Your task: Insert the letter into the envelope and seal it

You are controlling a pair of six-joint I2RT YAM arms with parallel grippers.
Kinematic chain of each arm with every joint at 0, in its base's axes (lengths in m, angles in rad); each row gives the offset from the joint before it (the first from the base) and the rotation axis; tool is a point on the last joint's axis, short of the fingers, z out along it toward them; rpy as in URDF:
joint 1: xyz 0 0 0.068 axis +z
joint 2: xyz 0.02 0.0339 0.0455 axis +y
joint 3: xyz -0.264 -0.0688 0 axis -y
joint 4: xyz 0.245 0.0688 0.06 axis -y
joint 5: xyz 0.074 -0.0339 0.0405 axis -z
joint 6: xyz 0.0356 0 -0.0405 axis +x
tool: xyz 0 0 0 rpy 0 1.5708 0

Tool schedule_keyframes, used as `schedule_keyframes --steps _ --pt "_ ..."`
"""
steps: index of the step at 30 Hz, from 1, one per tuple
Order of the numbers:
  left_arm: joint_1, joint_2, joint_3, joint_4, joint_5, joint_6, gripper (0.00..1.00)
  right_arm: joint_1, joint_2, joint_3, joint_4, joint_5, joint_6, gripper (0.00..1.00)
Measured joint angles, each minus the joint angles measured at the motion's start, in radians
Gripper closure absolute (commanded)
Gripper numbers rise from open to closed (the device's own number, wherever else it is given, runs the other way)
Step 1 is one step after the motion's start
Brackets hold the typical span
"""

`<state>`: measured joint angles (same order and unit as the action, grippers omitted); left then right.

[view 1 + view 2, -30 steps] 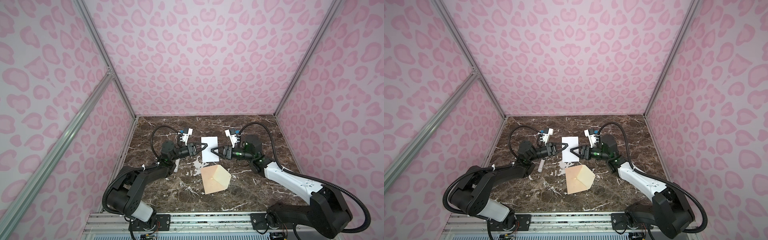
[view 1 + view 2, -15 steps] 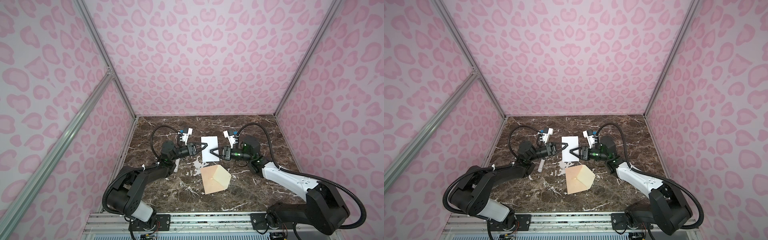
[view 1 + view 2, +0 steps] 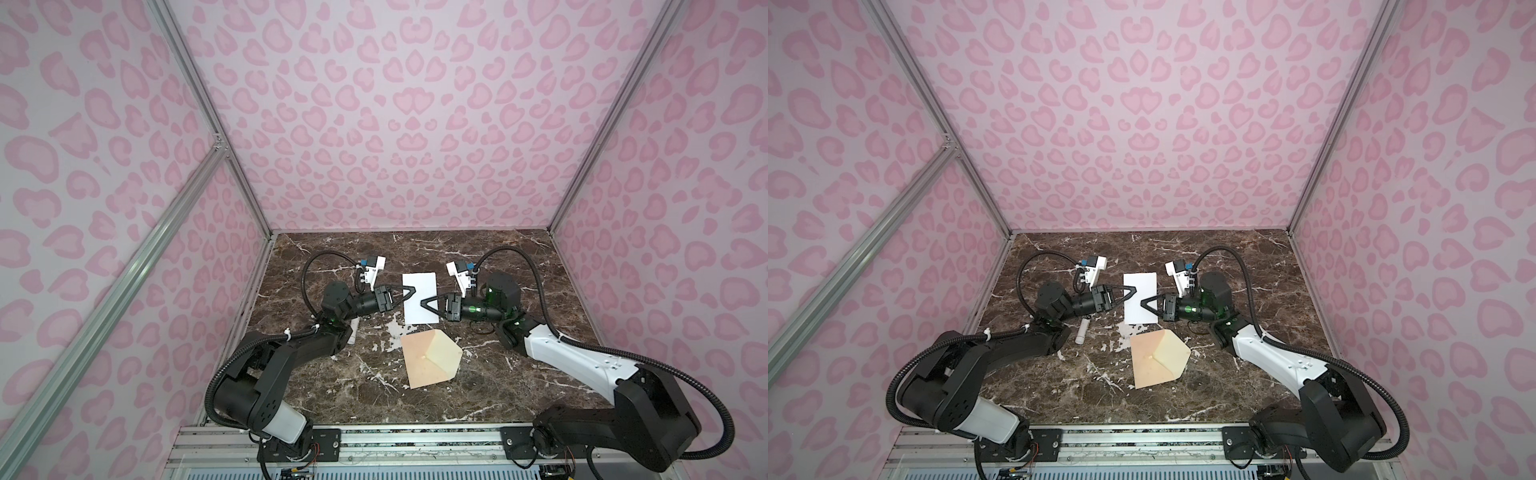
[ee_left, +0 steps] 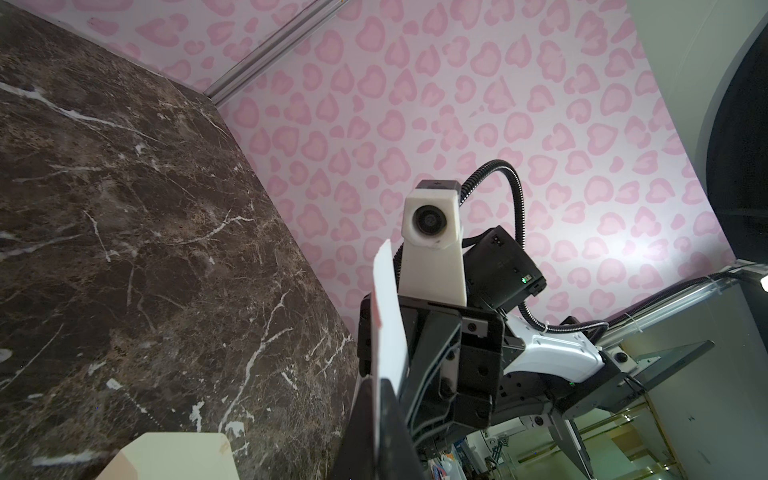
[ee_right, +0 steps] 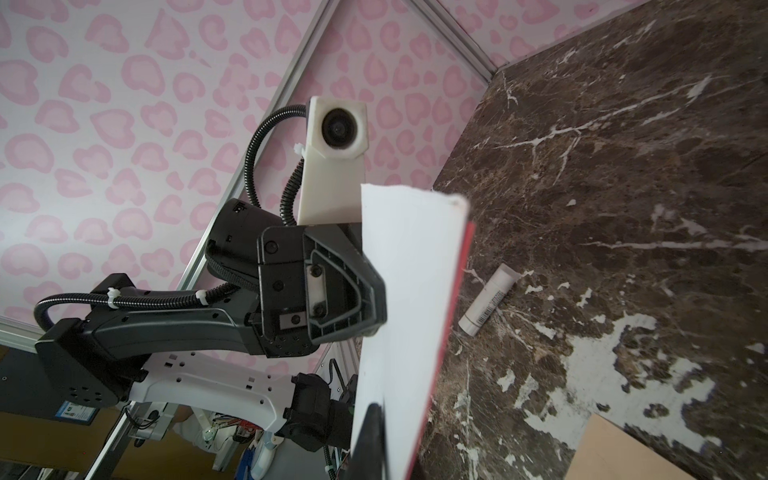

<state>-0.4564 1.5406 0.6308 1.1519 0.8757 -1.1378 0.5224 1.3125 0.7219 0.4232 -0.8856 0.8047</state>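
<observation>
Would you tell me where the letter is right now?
In a top view the letter sits centrally, white face up, pinched between the left gripper and the right gripper, just behind the envelope.

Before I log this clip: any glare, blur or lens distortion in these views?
Both top views: even light, but the wide-angle lens splays the frame rails. Left wrist view: a glare patch on the pink wall. Right wrist view: the letter looms close and slightly soft, the glue stick beyond it crisp.
</observation>
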Motion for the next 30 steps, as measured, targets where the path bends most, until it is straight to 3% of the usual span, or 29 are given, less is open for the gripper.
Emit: schedule_keyframes --steps 4,9,15,22,30 --pt "0.0 -0.017 -0.002 -0.008 0.0 0.015 0.75 0.0 0.0 0.007 -0.021 0.003 0.0 1.0" --pt "-0.001 -0.074 -0.01 -0.076 -0.005 0.063 0.53 0.0 -0.021 0.019 -0.086 0.018 -0.009 1.0" --pt "-0.009 -0.212 -0.011 -0.29 -0.064 0.191 0.36 0.0 -0.101 0.026 -0.21 0.064 -0.053 1.0" --pt "-0.055 -0.435 0.026 -0.719 -0.262 0.397 0.31 0.0 -0.273 0.018 -0.402 0.193 -0.11 1.0" --pt "-0.114 -0.538 -0.016 -1.012 -0.454 0.459 0.33 0.0 -0.447 -0.047 -0.586 0.383 -0.137 1.0"
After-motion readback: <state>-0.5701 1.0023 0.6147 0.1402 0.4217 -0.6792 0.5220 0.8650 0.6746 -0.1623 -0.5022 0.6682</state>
